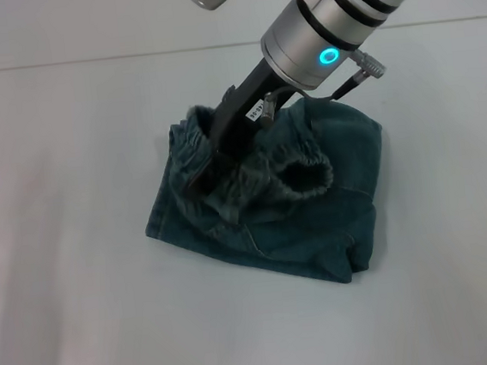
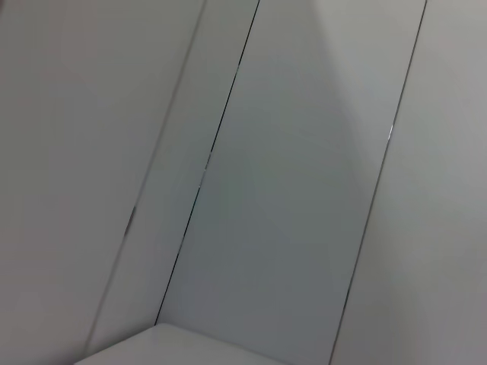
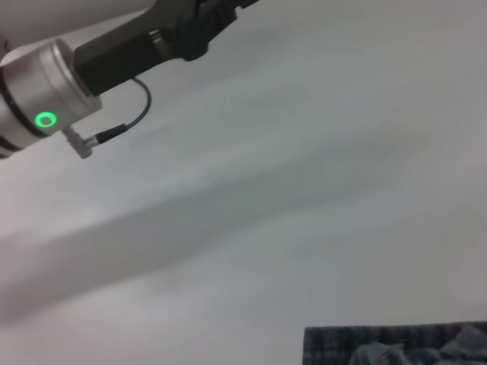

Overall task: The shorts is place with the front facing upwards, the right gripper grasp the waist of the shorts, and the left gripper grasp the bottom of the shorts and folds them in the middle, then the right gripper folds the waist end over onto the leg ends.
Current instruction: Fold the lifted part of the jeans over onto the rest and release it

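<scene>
The blue-green denim shorts (image 1: 273,223) lie folded and bunched on the pale table in the head view. Their puckered waist (image 1: 299,175) is rucked up in the middle of the pile. My right gripper (image 1: 212,170), the black claw with the white sticker, reaches down from the upper right and is open at the waist fabric, over the flatter denim. The flatter leg part (image 1: 358,253) lies toward the near right. A strip of the shorts (image 3: 396,346) shows in the right wrist view. The left gripper (image 3: 186,26) hangs high above the table, fingers out of frame.
The pale table (image 1: 75,319) stretches on all sides of the shorts. The left wrist view shows only grey wall panels (image 2: 289,175) and a white corner (image 2: 175,346).
</scene>
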Robot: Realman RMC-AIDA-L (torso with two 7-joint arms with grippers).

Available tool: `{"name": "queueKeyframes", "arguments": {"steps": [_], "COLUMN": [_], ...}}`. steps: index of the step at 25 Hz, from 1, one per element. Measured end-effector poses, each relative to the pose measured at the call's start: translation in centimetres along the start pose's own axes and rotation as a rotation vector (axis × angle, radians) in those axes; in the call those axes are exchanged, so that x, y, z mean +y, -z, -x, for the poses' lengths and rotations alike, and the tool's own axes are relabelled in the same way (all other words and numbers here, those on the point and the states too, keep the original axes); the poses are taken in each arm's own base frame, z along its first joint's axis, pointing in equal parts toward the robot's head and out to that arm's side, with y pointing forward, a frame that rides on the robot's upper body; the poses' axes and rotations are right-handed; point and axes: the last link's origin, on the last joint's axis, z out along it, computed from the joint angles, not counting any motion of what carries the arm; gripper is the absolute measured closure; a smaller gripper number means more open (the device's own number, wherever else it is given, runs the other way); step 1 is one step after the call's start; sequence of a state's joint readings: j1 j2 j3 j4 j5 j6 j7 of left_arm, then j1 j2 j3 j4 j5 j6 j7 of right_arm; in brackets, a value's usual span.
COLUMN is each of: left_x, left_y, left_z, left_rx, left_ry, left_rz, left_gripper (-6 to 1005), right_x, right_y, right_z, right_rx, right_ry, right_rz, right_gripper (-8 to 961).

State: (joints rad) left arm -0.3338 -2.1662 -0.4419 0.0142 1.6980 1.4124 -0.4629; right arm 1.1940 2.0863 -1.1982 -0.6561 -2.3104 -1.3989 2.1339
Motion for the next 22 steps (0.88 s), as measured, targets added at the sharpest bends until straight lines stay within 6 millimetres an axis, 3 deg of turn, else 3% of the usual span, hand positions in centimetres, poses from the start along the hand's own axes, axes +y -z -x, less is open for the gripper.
{"name": "queueKeyframes", "arguments": {"steps": [7, 16, 22], "left_x": [0.0, -0.2, -0.3], "left_y": [-0.1, 0.1, 0.1], "left_z": [0.0, 0.1, 0.2], "left_rx": [-0.004, -0.010, -0.019], "left_ry": [0.001, -0.003, -0.003], "left_rz": [0.000, -0.006, -0.011], "left_gripper": [991, 990, 991], "right_x": [0.7, 1.7, 1.3], "right_y": [0.1, 2.4, 4.2], "right_z": [0.9, 1.6, 0.1], "right_rx": [0.085, -0.001, 0.021], "right_ry": [0.055, 0.062, 0.036], "right_rz": [0.007, 0.082, 0.071], "right_gripper": [57, 30, 31]}}
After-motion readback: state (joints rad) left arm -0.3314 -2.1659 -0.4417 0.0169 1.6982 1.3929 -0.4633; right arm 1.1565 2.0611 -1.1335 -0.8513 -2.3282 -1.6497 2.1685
